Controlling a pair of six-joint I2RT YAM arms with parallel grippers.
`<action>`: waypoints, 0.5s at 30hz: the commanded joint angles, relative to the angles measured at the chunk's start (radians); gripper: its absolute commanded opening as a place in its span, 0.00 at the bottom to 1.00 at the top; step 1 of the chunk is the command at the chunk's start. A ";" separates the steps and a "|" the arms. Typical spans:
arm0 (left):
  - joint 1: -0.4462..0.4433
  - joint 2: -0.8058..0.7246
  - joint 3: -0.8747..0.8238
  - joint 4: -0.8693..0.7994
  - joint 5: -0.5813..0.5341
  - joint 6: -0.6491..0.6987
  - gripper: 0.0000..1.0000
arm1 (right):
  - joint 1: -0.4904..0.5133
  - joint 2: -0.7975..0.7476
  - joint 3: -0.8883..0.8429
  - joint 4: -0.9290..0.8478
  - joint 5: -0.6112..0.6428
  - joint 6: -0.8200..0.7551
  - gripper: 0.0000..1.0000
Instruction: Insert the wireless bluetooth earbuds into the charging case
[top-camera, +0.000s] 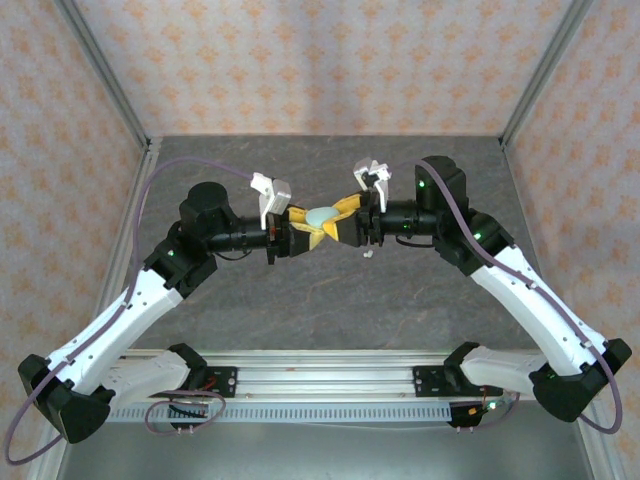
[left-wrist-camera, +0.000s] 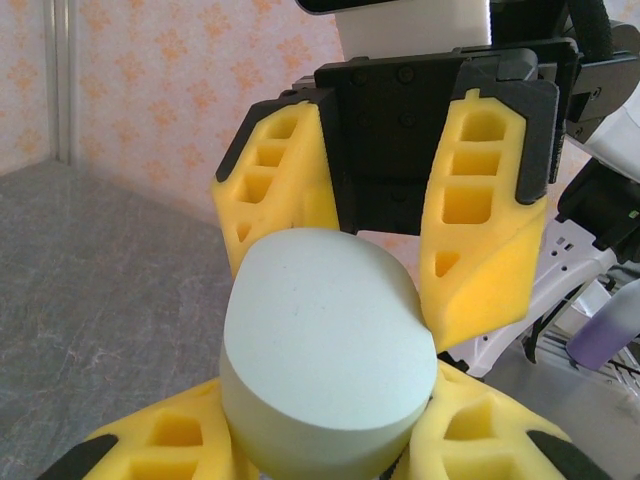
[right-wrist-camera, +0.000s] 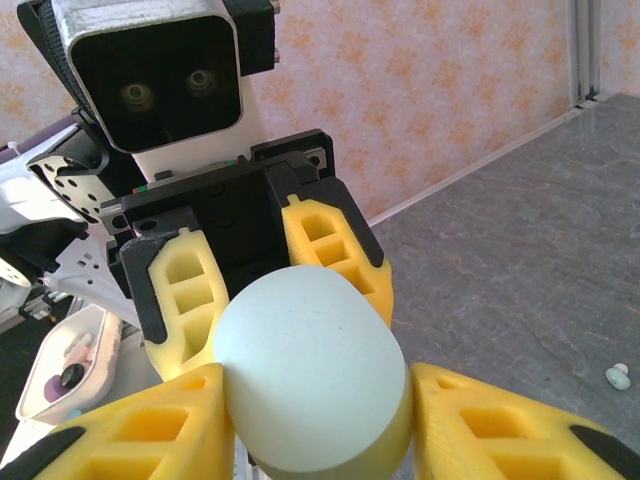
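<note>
Left gripper (top-camera: 308, 228) clamps 1 mint charging case (top-camera: 322, 215), right gripper part open around it, 1 earbud (top-camera: 367, 254) on table (top-camera: 250, 295).

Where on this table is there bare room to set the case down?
Crowded: the middle, where the left gripper holds the charging case and the right gripper is part open around it, an earbud lying nearby. Bare: the table beyond them up to the back wall, and the near stretch down to the rail.

Behind the left pincer (top-camera: 308, 230) and right pincer (top-camera: 345, 222) stands a pale wall (top-camera: 320, 60) papered with orange floral motifs. Beneath them lies a grey marbled tabletop (top-camera: 300, 310), with aluminium posts (top-camera: 103, 70) at either side. The lighting seems even.
</note>
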 joint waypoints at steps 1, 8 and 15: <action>-0.013 -0.008 0.031 -0.010 0.034 0.016 0.06 | 0.005 -0.012 -0.005 0.122 0.035 0.063 0.43; -0.015 -0.019 0.031 -0.017 0.033 0.022 0.06 | 0.005 -0.005 -0.011 0.186 0.047 0.167 0.44; -0.018 -0.033 0.024 -0.008 0.022 0.018 0.06 | 0.005 0.000 -0.031 0.255 0.072 0.288 0.56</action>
